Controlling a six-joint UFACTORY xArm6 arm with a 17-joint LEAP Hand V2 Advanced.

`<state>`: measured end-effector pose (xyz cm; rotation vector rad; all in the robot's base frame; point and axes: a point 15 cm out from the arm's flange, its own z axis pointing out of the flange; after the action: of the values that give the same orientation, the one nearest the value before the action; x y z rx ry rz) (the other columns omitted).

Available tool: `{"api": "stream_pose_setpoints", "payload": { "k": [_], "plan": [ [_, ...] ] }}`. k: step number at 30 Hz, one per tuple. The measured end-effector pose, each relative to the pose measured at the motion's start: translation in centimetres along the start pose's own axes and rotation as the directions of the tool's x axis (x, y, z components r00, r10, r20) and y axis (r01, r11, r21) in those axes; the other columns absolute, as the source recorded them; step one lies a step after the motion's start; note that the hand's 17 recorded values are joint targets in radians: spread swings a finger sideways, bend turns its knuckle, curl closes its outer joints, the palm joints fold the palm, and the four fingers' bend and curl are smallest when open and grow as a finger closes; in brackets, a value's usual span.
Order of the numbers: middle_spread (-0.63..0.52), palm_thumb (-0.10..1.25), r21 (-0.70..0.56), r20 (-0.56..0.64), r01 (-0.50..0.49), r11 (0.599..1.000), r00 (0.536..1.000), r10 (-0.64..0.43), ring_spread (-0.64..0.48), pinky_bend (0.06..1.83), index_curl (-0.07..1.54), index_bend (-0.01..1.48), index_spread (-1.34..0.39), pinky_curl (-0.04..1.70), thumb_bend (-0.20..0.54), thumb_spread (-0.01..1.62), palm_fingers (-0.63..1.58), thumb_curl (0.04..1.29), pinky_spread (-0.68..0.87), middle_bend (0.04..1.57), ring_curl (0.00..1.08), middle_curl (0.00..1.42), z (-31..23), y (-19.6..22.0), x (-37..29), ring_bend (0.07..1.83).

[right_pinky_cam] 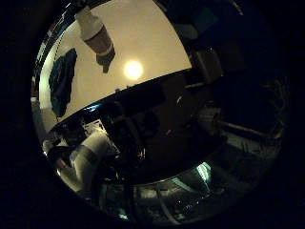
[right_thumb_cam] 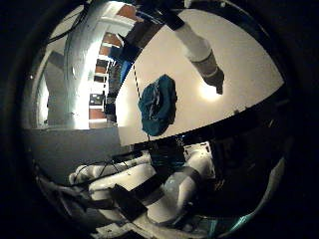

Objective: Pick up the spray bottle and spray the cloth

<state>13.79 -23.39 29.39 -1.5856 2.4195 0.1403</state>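
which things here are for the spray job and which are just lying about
For the job:
- spray bottle, standing on the white table
- blue cloth, crumpled on the same table, apart from the bottle

Just there:
- shelving beyond the table
- a bright reflection of a light on the tabletop

Your arm (right_thumb_cam: 174,191) shows as thick, rounded white tube segments with a smooth, glossy shell. A darker grey band rings one segment near its middle. A flat black block (right_thumb_cam: 127,199) sits against the white casing. In the little finger side view, the same white tubing carries a grey collar (right_pinky_cam: 83,155).
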Motion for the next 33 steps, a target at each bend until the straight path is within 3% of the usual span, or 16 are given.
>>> {"api": "stream_pose_setpoints", "payload": {
  "k": [4,9,15,26,31,33],
  "plan": [
    [0.17,0.15,0.014,0.01,-0.033,0.999,0.999,0.033,0.22,0.47,0.24,0.15,-0.28,0.19,-0.03,0.93,-0.05,0.29,0.35,0.19,0.23,0.29,0.9,0.5,1.4,0.2],
    [0.19,0.2,0.102,0.115,-0.075,0.992,0.991,0.063,0.22,0.47,0.24,0.15,-0.27,0.19,-0.022,0.95,-0.04,0.29,0.37,0.19,0.24,0.29,2.6,-0.2,1.0,0.21],
    [0.2,0.25,0.208,0.21,-0.153,0.966,0.972,0.108,0.23,0.48,0.24,0.15,-0.24,0.19,-0.026,0.97,-0.03,0.29,0.38,0.2,0.26,0.3,5.1,-1.4,0.9,0.23],
    [0.22,0.32,0.374,0.351,-0.234,0.897,0.931,0.096,0.24,0.5,0.26,0.16,-0.16,0.19,-0.025,1.0,0.0,0.29,0.38,0.21,0.27,0.32,3.3,-5.9,-1.4,0.26],
    [0.23,0.37,0.359,0.479,-0.323,0.876,0.869,0.124,0.24,0.51,0.26,0.15,-0.15,0.19,-0.023,1.02,0.0,0.29,0.37,0.21,0.28,0.33,7.0,-5.5,-3.9,0.29],
    [0.23,0.37,0.373,0.484,-0.326,0.868,0.867,0.118,0.24,0.52,0.26,0.15,-0.14,0.19,-0.025,1.02,0.0,0.29,0.37,0.22,0.28,0.33,7.3,-5.8,-4.4,0.3]
  ]
}}
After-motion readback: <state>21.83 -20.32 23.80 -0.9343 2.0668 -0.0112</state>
